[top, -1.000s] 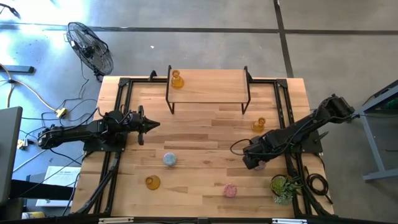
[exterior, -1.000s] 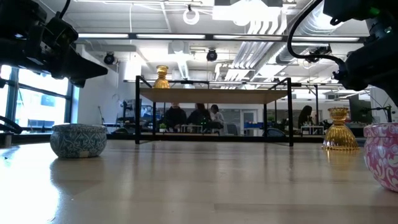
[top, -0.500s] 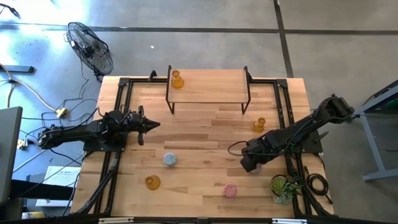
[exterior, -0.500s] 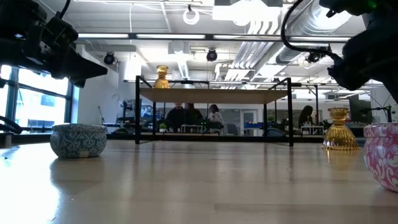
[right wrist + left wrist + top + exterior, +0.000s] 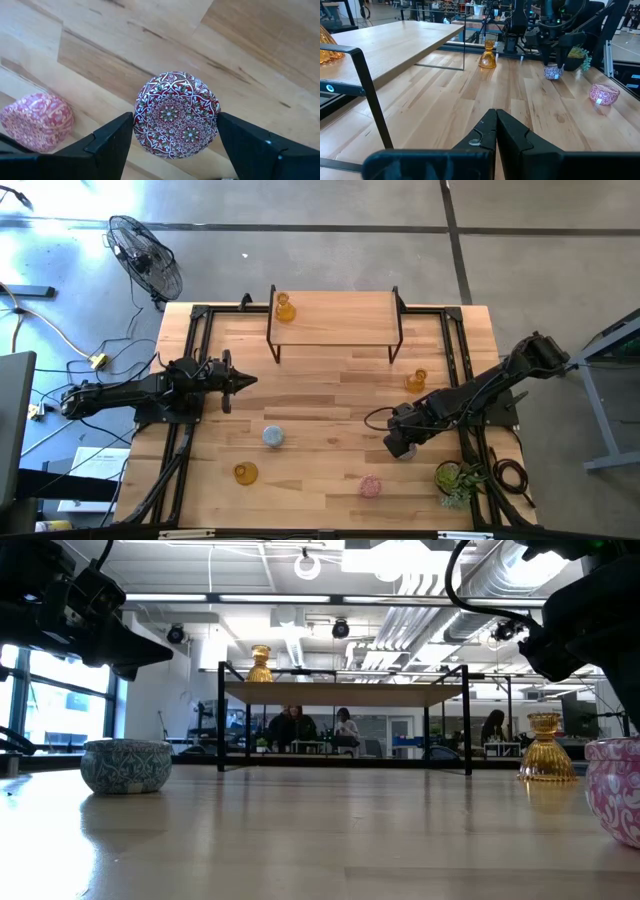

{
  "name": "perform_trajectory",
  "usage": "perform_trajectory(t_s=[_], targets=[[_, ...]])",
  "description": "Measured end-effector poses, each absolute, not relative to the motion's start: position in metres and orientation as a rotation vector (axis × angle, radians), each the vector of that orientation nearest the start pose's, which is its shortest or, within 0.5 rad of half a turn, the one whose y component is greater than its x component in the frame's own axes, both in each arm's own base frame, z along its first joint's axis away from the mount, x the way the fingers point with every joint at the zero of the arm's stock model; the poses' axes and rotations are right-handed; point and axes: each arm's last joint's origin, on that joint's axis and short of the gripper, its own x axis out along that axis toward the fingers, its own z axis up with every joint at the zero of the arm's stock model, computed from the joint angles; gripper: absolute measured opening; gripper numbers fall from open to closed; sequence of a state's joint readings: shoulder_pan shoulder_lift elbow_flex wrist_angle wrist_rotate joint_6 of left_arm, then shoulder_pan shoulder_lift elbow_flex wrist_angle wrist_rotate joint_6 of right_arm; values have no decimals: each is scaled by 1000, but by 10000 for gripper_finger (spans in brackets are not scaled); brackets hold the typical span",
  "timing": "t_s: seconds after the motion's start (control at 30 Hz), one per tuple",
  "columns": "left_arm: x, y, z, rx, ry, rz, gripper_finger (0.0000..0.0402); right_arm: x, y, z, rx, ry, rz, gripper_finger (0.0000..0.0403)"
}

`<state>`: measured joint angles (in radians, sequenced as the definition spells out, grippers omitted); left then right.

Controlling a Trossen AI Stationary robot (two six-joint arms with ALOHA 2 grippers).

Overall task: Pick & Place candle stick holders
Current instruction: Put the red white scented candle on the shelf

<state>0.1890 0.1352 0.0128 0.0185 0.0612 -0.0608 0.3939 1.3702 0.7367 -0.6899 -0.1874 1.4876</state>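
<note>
My right gripper (image 5: 175, 145) is part open and points steeply down, closed on the sides of a pink patterned candle stick holder (image 5: 176, 115) at the table's right. Its fingers (image 5: 563, 56) grip that holder (image 5: 553, 72), one on either side. Other holders stand untouched: amber (image 5: 284, 308) on the shelf, amber (image 5: 416, 381) on the table, pale blue (image 5: 272, 436), amber (image 5: 245, 473) and pink (image 5: 370, 485). My left gripper (image 5: 245, 380) is shut and level at the table's left, holding nothing.
A wooden shelf on black legs (image 5: 335, 320) stands at the far middle. A green potted plant (image 5: 455, 480) sits at the near right corner, close to my right arm. Black rails (image 5: 185, 430) run along both sides.
My right gripper has tipped more steeply downward and edged toward the table's left, and the pink holder in its fingers has moved with it. The other holders have stayed where they were.
</note>
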Motion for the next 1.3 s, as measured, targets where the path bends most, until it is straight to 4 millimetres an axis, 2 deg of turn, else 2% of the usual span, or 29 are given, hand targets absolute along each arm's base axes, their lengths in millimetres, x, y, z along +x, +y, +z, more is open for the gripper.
perform_trajectory(t_s=[0.4, 0.57, 1.3], targets=[[104, 18, 159, -102, 98, 132, 3, 203, 94, 172, 1119, 1369, -637, 282], [104, 18, 159, -148, 95, 134, 3, 202, 97, 172, 1111, 1375, -625, 284], [104, 18, 159, -149, 95, 136, 3, 205, 100, 173, 1138, 1308, -641, 282]])
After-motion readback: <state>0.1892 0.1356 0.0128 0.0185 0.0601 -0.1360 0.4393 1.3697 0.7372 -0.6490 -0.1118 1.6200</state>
